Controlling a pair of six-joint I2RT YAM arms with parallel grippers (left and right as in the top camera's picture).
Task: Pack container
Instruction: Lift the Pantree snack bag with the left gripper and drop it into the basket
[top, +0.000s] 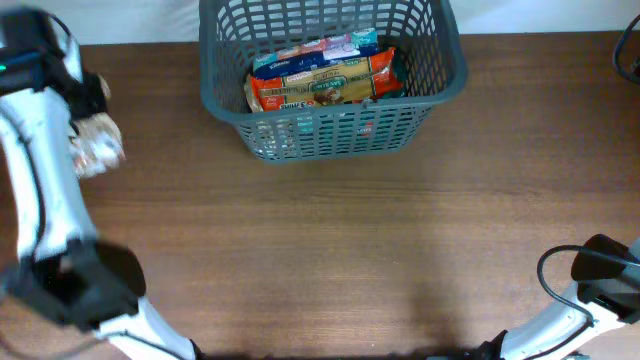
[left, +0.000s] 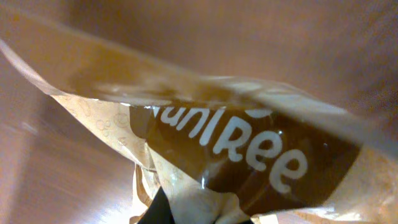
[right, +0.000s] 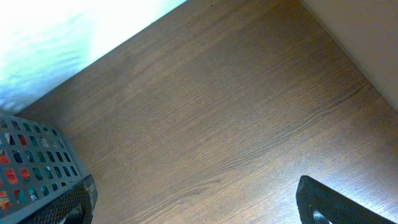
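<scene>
Packet (left: 249, 155) pinched in left tool (top: 88, 100); right tool (right: 196, 202) wide open.

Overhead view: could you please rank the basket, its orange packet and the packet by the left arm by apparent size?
1. basket
2. orange packet
3. left packet, blurred, so its outline is unsure

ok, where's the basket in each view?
Overhead: basket at top centre, at the table's far edge, packets inside.
Left wrist: not in it; a packet fills the frame.
Right wrist: only a lattice corner of the basket, at lower left.
Shared landmark: the brown wood table, clear in the overhead and right wrist views.
</scene>
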